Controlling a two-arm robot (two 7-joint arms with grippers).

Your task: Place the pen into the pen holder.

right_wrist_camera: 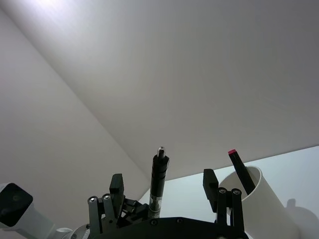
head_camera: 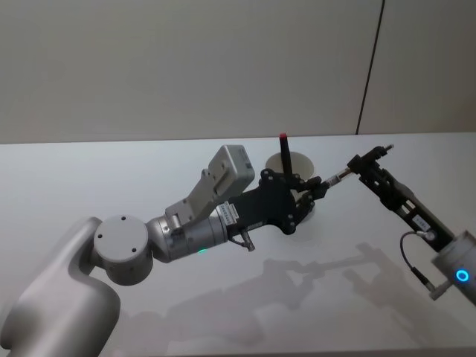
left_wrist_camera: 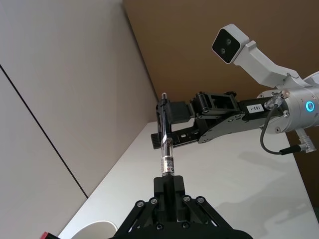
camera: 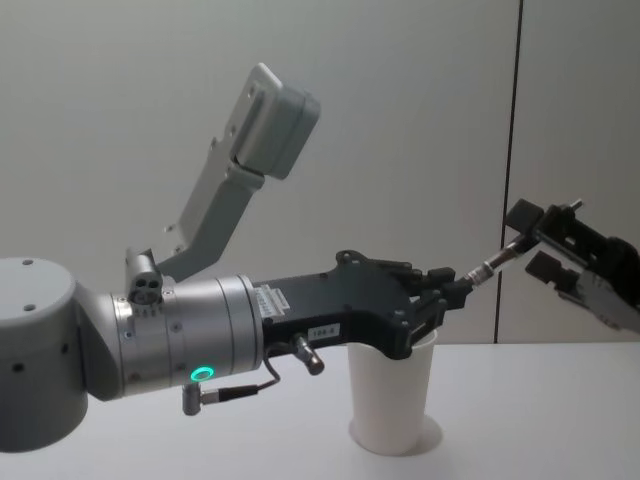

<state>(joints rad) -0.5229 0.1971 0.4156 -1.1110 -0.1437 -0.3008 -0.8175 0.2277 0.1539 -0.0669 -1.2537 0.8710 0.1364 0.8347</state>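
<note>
On your left, the left arm reaches across the white table (head_camera: 74, 171), with open tabletop on its left and in front of it. It carries small white stickers on its black wrist housing (camera: 323, 330), but you cannot read the print on them. The left gripper (head_camera: 316, 182) is clamped on one end of the pen (head_camera: 335, 177) and holds it in the air near the pen holder (head_camera: 299, 161). That white cup stands behind the gripper, and a red-capped marker (head_camera: 284, 149) leans inside it. The pen has a printed label band (left_wrist_camera: 168, 164), too fine for you to read. The pen slants up to the right, and its far end sits between the spread fingers of the right gripper (head_camera: 358, 165), which do not close on it. Beyond the cup, the table's rear edge meets the wall.
</note>
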